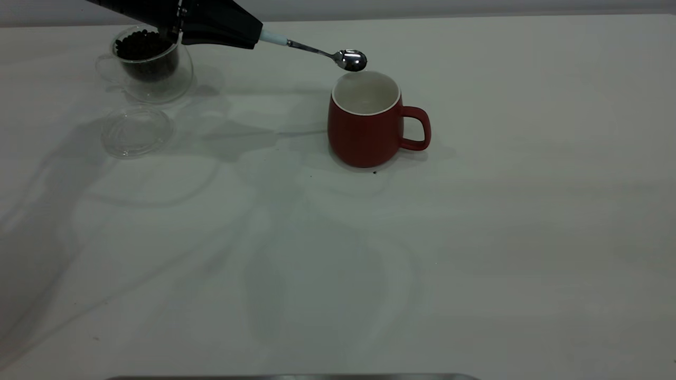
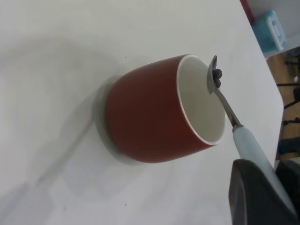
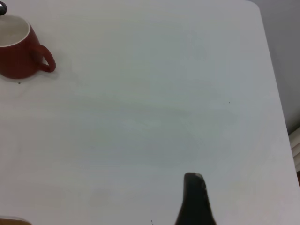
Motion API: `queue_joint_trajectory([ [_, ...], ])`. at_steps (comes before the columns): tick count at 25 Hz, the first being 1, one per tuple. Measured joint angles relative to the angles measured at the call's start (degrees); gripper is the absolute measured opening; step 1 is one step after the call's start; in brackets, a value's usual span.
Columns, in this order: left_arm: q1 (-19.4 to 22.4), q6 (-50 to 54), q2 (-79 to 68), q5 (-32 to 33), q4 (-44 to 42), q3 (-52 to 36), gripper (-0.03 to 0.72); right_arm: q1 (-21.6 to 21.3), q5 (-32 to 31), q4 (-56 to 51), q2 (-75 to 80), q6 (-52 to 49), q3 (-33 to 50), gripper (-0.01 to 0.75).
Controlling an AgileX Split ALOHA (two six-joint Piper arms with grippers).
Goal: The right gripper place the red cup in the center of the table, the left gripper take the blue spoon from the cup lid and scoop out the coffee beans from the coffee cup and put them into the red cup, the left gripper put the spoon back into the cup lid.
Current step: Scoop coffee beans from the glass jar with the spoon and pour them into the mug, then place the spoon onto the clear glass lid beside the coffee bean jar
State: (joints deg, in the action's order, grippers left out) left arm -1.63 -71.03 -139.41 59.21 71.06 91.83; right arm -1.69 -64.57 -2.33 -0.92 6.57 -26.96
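A: Where is the red cup (image 1: 365, 124)?

B: It stands upright near the middle of the table (image 1: 475, 253). Its handle points to 3 o'clock in the outside view. The inside is white, and I see no beans in it.

A: What is the left gripper (image 1: 232, 29) doing?

B: It is clenched on the blue spoon (image 1: 317, 50). It holds the pale blue handle. The gripper is up at about 11 o'clock from the red cup. The spoon reaches out from it toward the cup.

A: Where is the shiny end of the spoon?

B: It hangs just above the cup's far rim, at 12 o'clock on the cup. It does not touch the cup.

A: Is anything in the spoon?

B: Yes. In the left wrist view a few dark coffee beans (image 2: 217, 75) sit in the bowl of the spoon, right over the cup's mouth.

A: Where is the coffee cup (image 1: 150, 66)?

B: Far off at 10 o'clock from the red cup, under the left arm. It is clear glass and has a heap of dark beans inside.

A: And the cup lid (image 1: 136, 131)?

B: It lies flat on the table, just beside the coffee cup at its 6 o'clock. Nothing is on it.

A: What about the right gripper (image 3: 194, 201)?

B: It is well apart from the red cup. Only a dark tip shows in its own wrist view. I cannot tell if it is open or closed.
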Motion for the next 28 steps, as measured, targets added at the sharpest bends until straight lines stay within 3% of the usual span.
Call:
queue_joint_trajectory([
  [11, -3.2, -14.5, 0.0, -0.2, 0.0, 0.0, 0.123, 0.0, 0.0, 0.0, 0.0, 0.0, 0.0, 0.590],
  [17, -3.2, -15.6, 0.0, -1.4, -0.1, 0.0, 0.123, 0.0, 0.0, 0.0, 0.0, 0.0, 0.0, 0.590],
  [22, -1.8, -6.7, 0.1, 1.3, -0.1, 0.0, 0.123, 0.0, 0.0, 0.0, 0.0, 0.0, 0.0, 0.590],
  [28, 7.5, 8.5, 2.3, 6.9, -0.4, 0.0, 0.123, 0.0, 0.0, 0.0, 0.0, 0.0, 0.0, 0.590],
])
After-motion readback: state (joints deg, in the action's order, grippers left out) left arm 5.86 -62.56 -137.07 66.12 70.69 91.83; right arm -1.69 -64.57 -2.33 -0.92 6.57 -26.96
